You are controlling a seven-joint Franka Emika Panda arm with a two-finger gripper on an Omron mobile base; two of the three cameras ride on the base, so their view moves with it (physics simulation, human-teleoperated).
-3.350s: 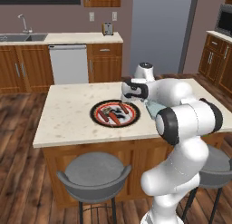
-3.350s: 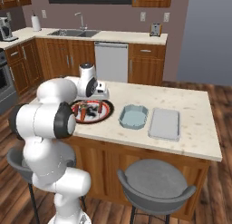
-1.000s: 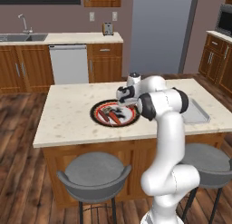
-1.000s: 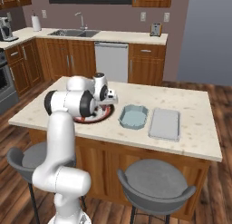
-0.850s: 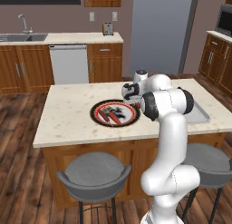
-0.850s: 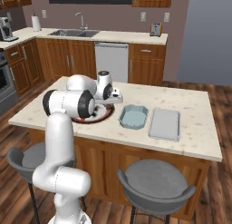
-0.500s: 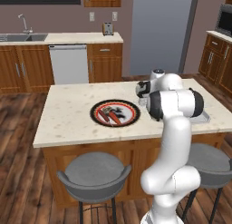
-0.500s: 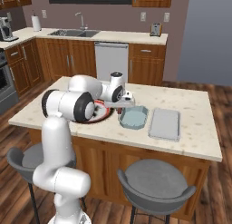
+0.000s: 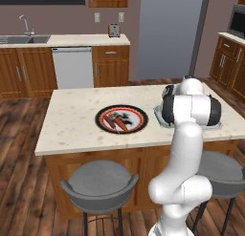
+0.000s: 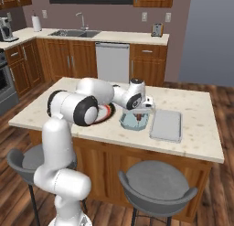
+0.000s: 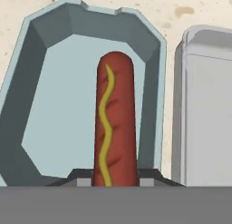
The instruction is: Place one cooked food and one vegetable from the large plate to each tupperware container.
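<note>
Glossy white rounded arm (image 10: 73, 106) with dark joint bands, apparently dark finger tips

Red-brown sausage (image 11: 115, 123) — yellow squiggle; pale blue-grey tub (image 11: 54, 105).

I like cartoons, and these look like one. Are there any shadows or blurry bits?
Hand view: sharp, flat colours; the hot dog has soft shading along its sides and casts no clear shadow in the tub. Left base view: no glare, some blur, and the plate's pattern is smudged. Right base view: the same even light.
</note>
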